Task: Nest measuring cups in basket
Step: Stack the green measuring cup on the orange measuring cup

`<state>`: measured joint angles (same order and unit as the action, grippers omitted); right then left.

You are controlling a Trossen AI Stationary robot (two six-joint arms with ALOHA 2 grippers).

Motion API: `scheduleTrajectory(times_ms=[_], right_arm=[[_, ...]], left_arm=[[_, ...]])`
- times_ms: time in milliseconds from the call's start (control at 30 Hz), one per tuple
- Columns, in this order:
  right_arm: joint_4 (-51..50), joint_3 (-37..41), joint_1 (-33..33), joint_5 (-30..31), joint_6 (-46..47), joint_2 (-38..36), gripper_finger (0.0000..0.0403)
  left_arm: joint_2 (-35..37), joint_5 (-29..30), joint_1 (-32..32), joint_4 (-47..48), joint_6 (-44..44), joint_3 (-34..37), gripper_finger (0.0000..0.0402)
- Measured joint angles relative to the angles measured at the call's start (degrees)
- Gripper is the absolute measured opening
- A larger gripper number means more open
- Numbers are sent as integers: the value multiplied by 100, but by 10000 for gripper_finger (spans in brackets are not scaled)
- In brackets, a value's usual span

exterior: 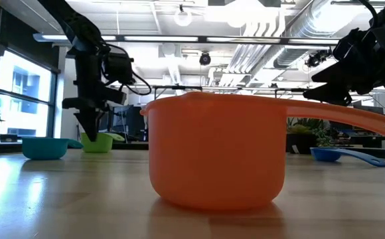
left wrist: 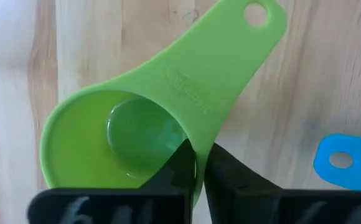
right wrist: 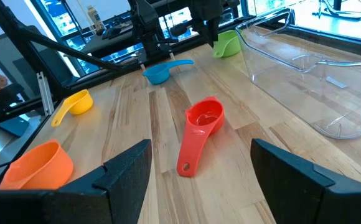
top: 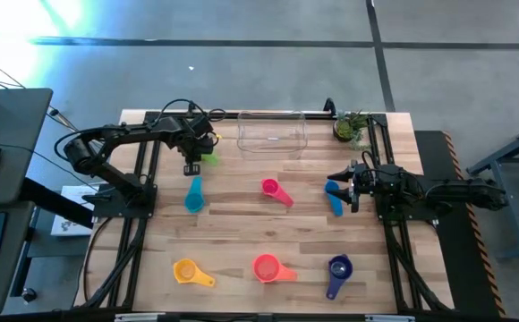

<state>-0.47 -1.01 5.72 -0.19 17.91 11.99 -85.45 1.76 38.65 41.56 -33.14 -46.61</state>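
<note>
Zero cups sit in the clear plastic rectangular basket (top: 272,132); left gripper (top: 194,162) fingers pinch the green plastic measuring cup (left wrist: 149,121), right gripper (top: 353,183) fingers spread, waiting.

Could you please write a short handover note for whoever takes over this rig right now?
Left gripper: shut on the green cup at its rim, beside the basket.
Right gripper: open, hovering over the blue cup.
Basket is empty. The teal cup, pink cup, yellow cup, orange cup and purple cup lie loose on the table.
Done: nothing nested.
Left: all seven cups into the basket.
</note>
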Motion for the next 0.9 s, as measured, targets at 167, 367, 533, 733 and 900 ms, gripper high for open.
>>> scheduleTrajectory(times_ms=[167,367,533,733,900], right_arm=[[1,0,1,0,0,-1,265],[2,-1,0,0,0,0,265],[1,-1,0,0,0,-2,265],[0,1,2,0,0,0,265],[1,-1,1,0,-1,-1,265]], left_arm=[[162,-142,-59,275,389,0,17],[733,-404,-466,764,1174,-110,8],[1189,-327,-1026,1253,1867,-510,15],[1465,-267,-1772,1618,2726,-1066,10],[1502,-143,-2446,1851,3444,-1469,11]])
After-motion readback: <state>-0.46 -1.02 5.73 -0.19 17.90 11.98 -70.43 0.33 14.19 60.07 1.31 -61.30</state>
